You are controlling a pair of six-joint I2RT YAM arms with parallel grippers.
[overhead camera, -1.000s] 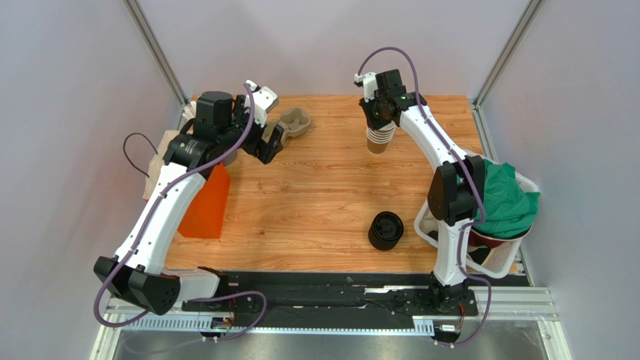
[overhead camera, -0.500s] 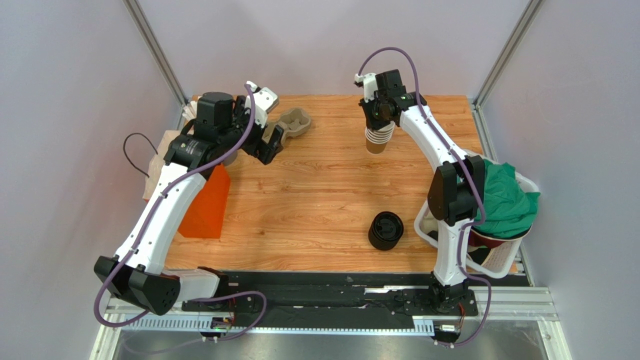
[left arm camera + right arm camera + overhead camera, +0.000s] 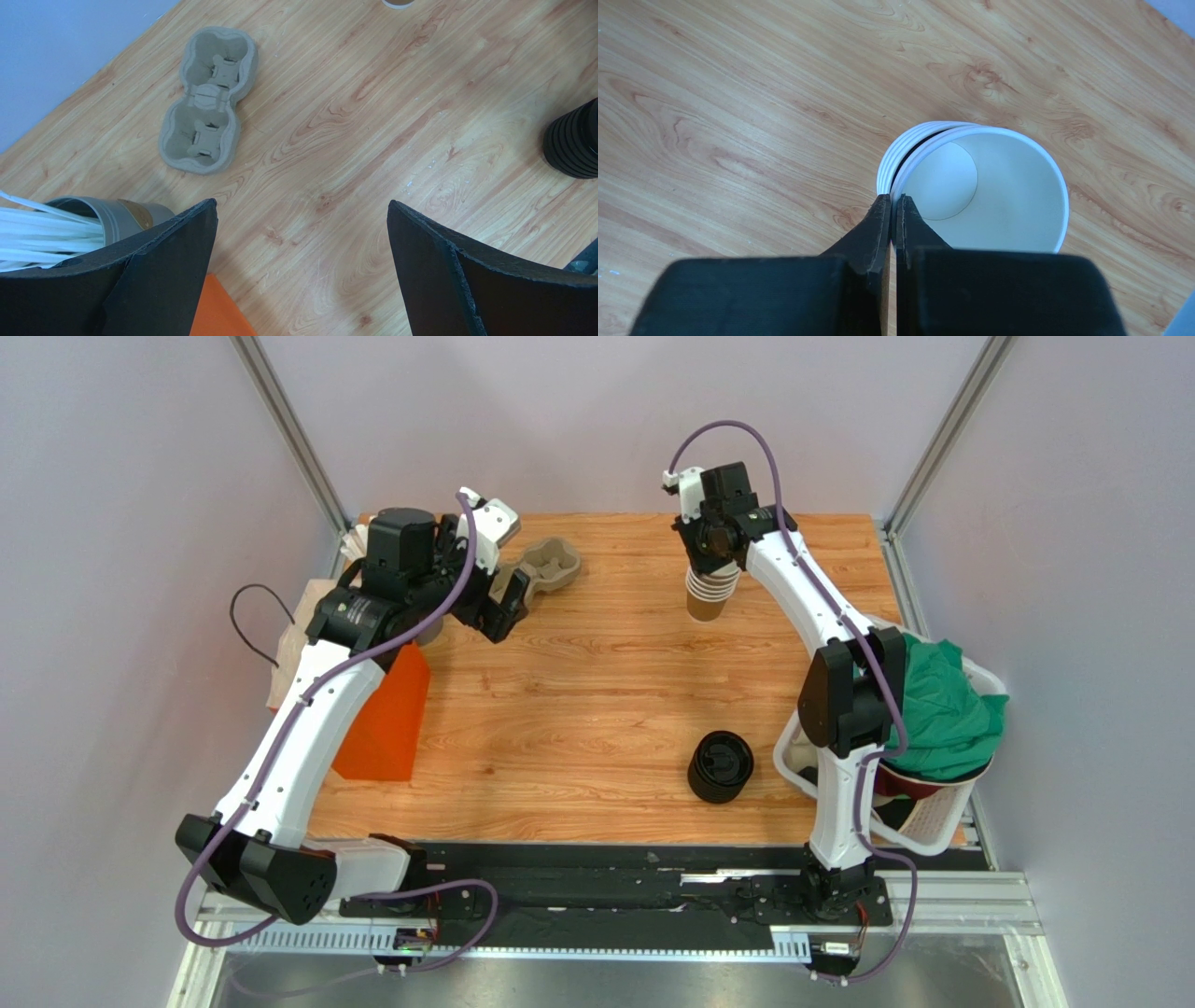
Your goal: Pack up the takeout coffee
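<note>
**Packing barely begun: one cup pinched, no lid on it yet**

No lidded coffee shows anywhere. The nearest thing to it is the top cup [image 3: 987,183], bare and white inside, sitting in the stack [image 3: 887,162] at the far side of the table [image 3: 603,686], right of centre. The right gripper [image 3: 893,204] has its fingers pressed together on that cup's rim, with the paper wall between them. The cup sits askew of the rims below it, so it looks part-way out of the stack, though I cannot tell whether it is free.

The left gripper [image 3: 302,210] hangs over the far left of the table with its fingers wide apart and nothing in them. The carrier [image 3: 208,102] lies flat just beyond it, both wells bare. The lids [image 3: 721,766] stand in a pile toward the near edge, well apart from the cups.

By my reading almost all of the task is left: freeing the single cup, pressing a lid on it, and seating it in the carrier.
</note>
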